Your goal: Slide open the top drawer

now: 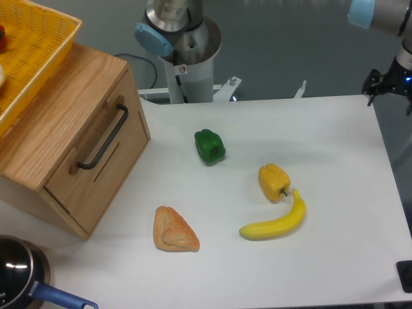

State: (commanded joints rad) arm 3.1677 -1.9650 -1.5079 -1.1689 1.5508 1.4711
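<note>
Only one view here. Top drawer sitting closed at the left of the tabletop, black bar handle untouched. End effector way off at the far right edge, well apart from the drawer, holding nothing; can't tell how wide it's open. Looks like the approach step. Next up, probably: swing across over the green pepper, line up around that handle, close, pull.

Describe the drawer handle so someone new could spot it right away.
Start at the wooden cabinet on the table's left side, under the yellow basket. On its drawer front sits the handle, a long black bar, the only dark metal piece on the pale oak.
</note>
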